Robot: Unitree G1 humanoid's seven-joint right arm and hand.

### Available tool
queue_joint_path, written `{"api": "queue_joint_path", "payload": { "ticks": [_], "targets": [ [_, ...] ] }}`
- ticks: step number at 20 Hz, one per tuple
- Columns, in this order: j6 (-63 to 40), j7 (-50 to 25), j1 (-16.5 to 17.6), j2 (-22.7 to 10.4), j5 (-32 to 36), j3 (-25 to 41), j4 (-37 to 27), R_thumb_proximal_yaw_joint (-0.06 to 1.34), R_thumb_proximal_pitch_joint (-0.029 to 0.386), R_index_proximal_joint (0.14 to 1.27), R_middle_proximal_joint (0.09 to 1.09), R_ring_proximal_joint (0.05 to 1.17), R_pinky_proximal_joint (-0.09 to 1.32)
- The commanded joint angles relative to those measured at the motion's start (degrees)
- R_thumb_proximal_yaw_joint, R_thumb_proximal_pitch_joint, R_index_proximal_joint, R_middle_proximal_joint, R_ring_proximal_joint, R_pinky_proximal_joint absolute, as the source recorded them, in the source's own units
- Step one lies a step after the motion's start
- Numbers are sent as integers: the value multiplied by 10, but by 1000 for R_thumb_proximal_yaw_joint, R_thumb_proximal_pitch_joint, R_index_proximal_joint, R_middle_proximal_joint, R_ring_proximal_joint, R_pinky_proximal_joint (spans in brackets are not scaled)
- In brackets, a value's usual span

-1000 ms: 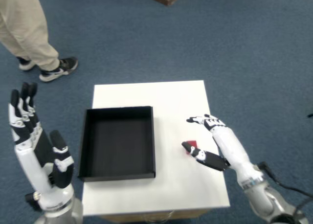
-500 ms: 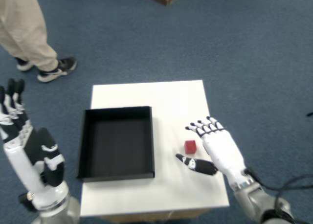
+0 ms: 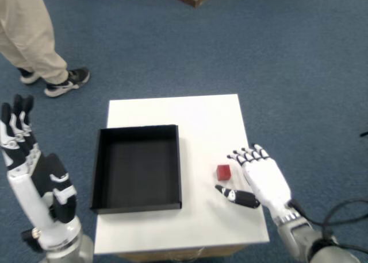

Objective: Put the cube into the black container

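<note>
From the head view, the red cube [image 3: 223,171] sits on the white table [image 3: 201,111], right of centre in the frame, just beside the black container [image 3: 138,167] but apart from its right wall. The right hand [image 3: 259,180] hovers at the lower right, fingers spread and holding nothing, thumb reaching toward the cube without touching it. To my eye the reach is the step in hand; the grasp is not yet made. Next the hand needs to close around the cube, lift it, and carry it left over the container's rim.
</note>
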Motion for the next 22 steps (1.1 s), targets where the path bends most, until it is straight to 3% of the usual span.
{"api": "queue_joint_path", "payload": {
  "ticks": [1,7,22],
  "targets": [
    [17,-13,-38,-19,8,0,-4,427,-17,406,319,300,168],
    [51,24,-48,-41,22,-11,-38,432,-15,393,315,295,159],
    [91,106,-71,-41,47,-29,-58,468,-15,391,293,281,159]
  ]
}}
